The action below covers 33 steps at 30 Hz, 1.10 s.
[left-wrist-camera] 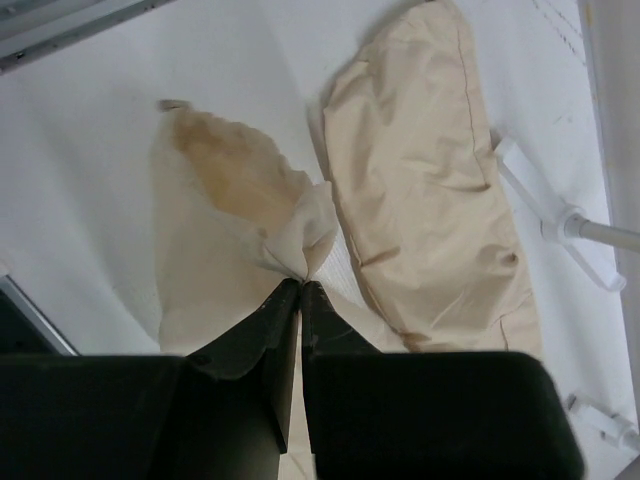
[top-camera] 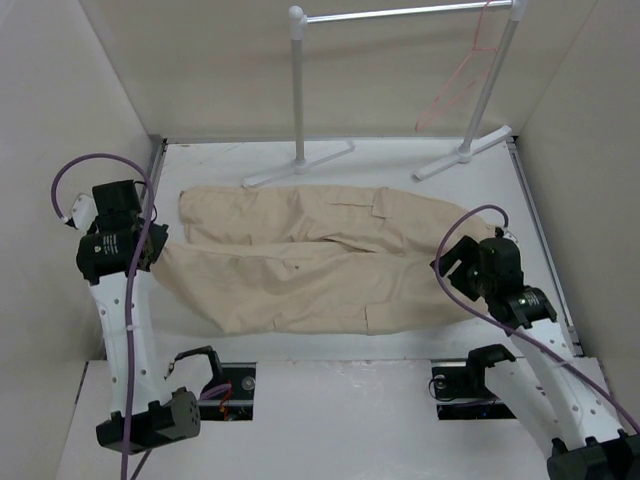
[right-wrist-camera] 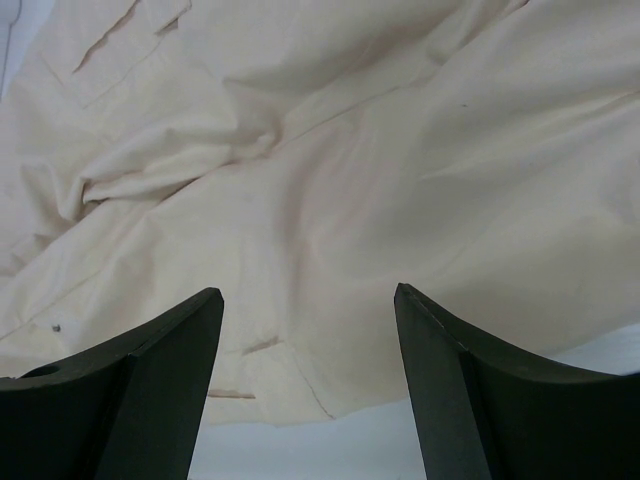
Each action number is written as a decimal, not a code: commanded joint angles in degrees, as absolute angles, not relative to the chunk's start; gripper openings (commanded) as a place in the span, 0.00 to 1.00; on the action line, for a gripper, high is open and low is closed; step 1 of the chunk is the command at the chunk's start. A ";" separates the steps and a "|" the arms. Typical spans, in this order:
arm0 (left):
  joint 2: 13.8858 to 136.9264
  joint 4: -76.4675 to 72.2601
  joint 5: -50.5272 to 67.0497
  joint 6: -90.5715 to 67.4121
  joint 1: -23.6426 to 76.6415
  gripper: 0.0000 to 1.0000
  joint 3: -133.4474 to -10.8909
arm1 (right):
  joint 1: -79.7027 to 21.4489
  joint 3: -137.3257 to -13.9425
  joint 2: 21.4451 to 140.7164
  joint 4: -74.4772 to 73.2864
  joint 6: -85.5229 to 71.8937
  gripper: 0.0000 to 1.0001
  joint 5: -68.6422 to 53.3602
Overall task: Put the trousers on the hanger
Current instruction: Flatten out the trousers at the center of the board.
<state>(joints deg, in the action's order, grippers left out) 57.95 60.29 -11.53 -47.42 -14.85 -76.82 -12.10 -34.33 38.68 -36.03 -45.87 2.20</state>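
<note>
A: Materials?
B: The trousers (top-camera: 310, 260) are soft beige cotton, matte and lightly creased. They lie on the white table (top-camera: 400, 160), the near leg's left end lifted off it, with the two legs side by side running left to right. The far leg has a flap pocket (top-camera: 386, 206). The hanger (top-camera: 462, 75) is thin pink-red wire, a triangle with a small hook. It hangs from the rail of the rack (top-camera: 298, 90), near the rail's right end. The rack is white pipe standing on flat feet.
A: Left gripper?
B: The left gripper (left-wrist-camera: 301, 285) has its jaws pressed together, pinching a small pale fold of the trousers at their left end. The cloth peaks up into the fingertips.
A: Right gripper?
B: The right gripper (right-wrist-camera: 308, 292) has its dark wedge fingers spread wide and holds nothing. It hangs over the right end of the trousers. The tips do not touch the cloth.
A: Counts?
B: One pair of trousers, one hanger, one rack with two feet, two arms.
</note>
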 commanded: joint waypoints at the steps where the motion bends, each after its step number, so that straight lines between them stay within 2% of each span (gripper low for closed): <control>1: 54.59 68.44 -13.71 -48.34 -13.41 0.03 -83.22 | -10.95 -36.74 37.44 -36.47 -45.35 0.75 3.43; 6: 50.28 81.01 -18.88 -47.20 -14.20 0.02 -89.03 | -9.19 -36.56 39.02 -34.28 -45.26 0.76 2.90; 11: 47.64 90.34 -22.68 -46.85 -15.07 0.02 -87.90 | -9.27 -36.74 42.36 -31.64 -45.00 0.76 3.34; 14: 48.68 89.57 -23.82 -46.85 -15.78 0.02 -83.95 | -9.36 -36.21 43.85 -30.50 -45.26 0.77 3.34; 16: 51.31 83.80 -24.60 -46.85 -15.87 0.02 -80.35 | -9.36 -35.69 44.64 -30.32 -45.26 0.78 3.34; 22: 70.71 58.13 -26.54 -47.28 -15.25 0.03 -72.77 | -8.92 -34.98 45.79 -31.02 -45.09 0.78 3.60; 28: 91.90 48.00 -29.97 -45.71 -15.95 0.05 -76.72 | -7.51 -36.30 45.35 -31.99 -44.30 0.78 4.48; 30: 97.88 46.59 -30.32 -44.74 -15.87 0.09 -79.61 | -7.43 -36.91 45.70 -31.99 -44.30 0.78 4.48; 33: 104.84 47.63 -27.52 -42.99 -15.08 0.24 -85.59 | -7.78 -38.67 45.97 -32.34 -44.21 0.78 4.57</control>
<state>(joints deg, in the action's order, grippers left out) 103.66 49.28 -27.24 -45.08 -15.49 -79.13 -7.86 -34.83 46.04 -34.09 -45.15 3.31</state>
